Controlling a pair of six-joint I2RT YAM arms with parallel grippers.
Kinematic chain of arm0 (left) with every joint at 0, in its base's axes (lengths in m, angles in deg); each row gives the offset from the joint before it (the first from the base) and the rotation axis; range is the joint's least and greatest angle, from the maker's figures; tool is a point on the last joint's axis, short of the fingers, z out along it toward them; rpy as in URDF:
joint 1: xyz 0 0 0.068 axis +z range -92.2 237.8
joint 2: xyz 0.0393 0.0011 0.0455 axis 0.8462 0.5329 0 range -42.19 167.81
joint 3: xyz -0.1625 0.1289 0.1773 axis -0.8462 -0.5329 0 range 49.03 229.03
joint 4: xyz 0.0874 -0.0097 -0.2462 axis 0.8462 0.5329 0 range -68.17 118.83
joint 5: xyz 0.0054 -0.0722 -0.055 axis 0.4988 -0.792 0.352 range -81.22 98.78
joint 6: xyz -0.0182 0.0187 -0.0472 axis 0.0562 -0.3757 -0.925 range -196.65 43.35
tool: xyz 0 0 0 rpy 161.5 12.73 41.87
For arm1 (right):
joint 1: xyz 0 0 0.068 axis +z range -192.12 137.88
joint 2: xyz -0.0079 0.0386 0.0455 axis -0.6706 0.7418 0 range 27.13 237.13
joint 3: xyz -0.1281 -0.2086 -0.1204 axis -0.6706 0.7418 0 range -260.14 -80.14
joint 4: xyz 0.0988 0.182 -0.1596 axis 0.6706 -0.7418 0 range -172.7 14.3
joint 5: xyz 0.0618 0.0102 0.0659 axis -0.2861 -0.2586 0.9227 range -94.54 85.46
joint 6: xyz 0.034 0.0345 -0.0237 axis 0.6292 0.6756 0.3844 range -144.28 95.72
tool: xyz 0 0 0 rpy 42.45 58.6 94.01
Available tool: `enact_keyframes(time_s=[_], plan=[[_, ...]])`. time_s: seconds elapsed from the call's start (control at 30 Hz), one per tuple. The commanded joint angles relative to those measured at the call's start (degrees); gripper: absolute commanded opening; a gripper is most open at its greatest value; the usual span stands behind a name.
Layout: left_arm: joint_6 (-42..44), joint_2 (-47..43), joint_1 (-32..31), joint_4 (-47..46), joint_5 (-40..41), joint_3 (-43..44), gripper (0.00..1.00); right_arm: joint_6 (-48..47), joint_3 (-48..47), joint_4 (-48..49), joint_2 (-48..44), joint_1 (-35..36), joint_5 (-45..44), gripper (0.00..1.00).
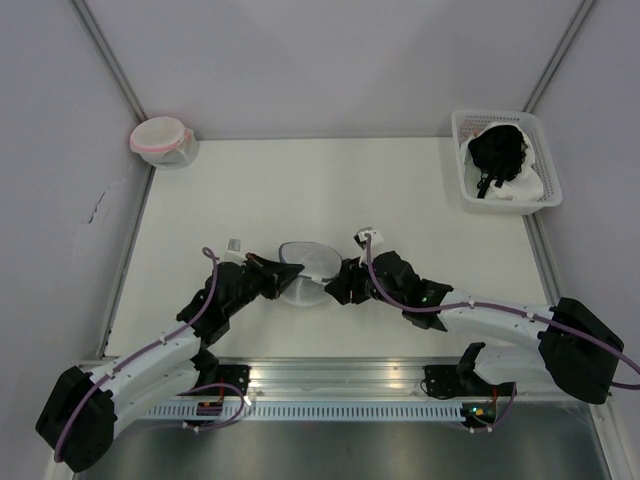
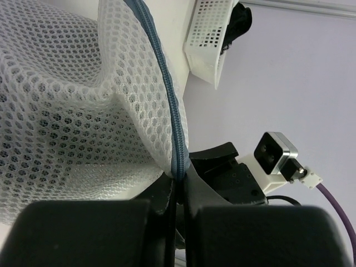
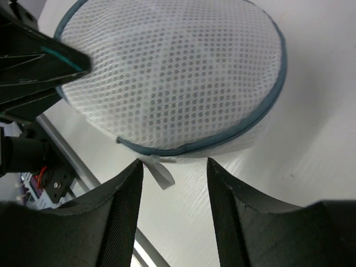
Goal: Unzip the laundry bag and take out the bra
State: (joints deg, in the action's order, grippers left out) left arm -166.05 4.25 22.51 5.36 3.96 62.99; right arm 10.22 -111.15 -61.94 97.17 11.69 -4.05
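The laundry bag [image 1: 303, 268] is a light, limp pouch. Its mesh folds and dimples under my own pinch, so I judge that it will sag and twist instead of holding shape. Only the dark grey-blue rim [image 2: 167, 94], which carries the zip, is firm enough to grip. The small white tag [image 3: 158, 171] at the rim marks the second hold I would choose. The mesh is fine enough to snag and should not be dragged. In appearance the bag is round, flattish and domed, made of white see-through honeycomb mesh. I see no dark fabric through it. It sits on the counter [image 1: 330, 190] toward 6 o'clock from centre, between my two hands. I cannot tell whether its underside is fully on the surface. My left hand [image 1: 285, 272] is at the bag's 9 o'clock, with its jaws pressed together on the rim and the zip tape pinched between them. My right hand [image 1: 335, 283] is at the bag's 4 o'clock, with its jaws spread on either side of the tag and gripping nothing. A black fabric bundle with thin straps, which I take to be the bra [image 1: 497, 155], lies in the white slotted basket [image 1: 495, 114] at 2 o'clock. It looks soft and light. A round white-lidded tub with a pink rim [image 1: 160, 138] stands at 10 o'clock.
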Motion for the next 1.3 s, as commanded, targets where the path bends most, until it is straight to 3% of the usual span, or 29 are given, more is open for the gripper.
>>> enact_keyframes(time_s=[0.0,0.5,0.67,0.8,0.83,0.9,1.0,1.13,1.27], plan=[[-3.14,-1.43,-0.4,-3.48,-0.98,0.37,0.02,0.74,-1.6,-0.76,0.27,0.34,-6.81,0.54],[-3.23,-2.49,-0.57,-2.16,-1.07,-0.95,0.02,-0.05,-3.71,4.34,0.89,0.87,-2.43,0.49],[-3.41,-2.05,-0.66,-1.99,-1.51,-1.12,0.02,-0.4,-4.33,4.79,0.88,1.48,-2.42,0.43],[-3.41,-2.23,-0.84,-1.81,-1.42,-1.47,0.02,-0.4,-5.03,4.7,1.77,1.66,-2.16,0.19],[-3.41,-2.4,-0.84,-1.73,-1.33,-1.48,0.02,-0.49,-5.21,4.26,1.85,1.75,-2.16,0.08],[-3.23,-2.93,-0.84,-1.2,-1.16,-1.56,0.02,-0.58,-5.47,3.56,1.85,2.01,-2.69,0.0],[-2.97,-4.06,-0.84,-0.5,-1.16,-1.65,0.02,-0.75,-5.91,-0.3,1.59,2.27,-4.71,0.0],[0.71,-7.14,-0.75,4.85,-1.16,-0.25,0.02,-1.63,-9.16,-17.13,2.55,2.36,-10.32,0.01],[5.81,-9.61,-0.75,12.24,-1.5,1.42,0.02,0.47,-11.88,-31.58,4.14,2.36,-22.51,0.0]])
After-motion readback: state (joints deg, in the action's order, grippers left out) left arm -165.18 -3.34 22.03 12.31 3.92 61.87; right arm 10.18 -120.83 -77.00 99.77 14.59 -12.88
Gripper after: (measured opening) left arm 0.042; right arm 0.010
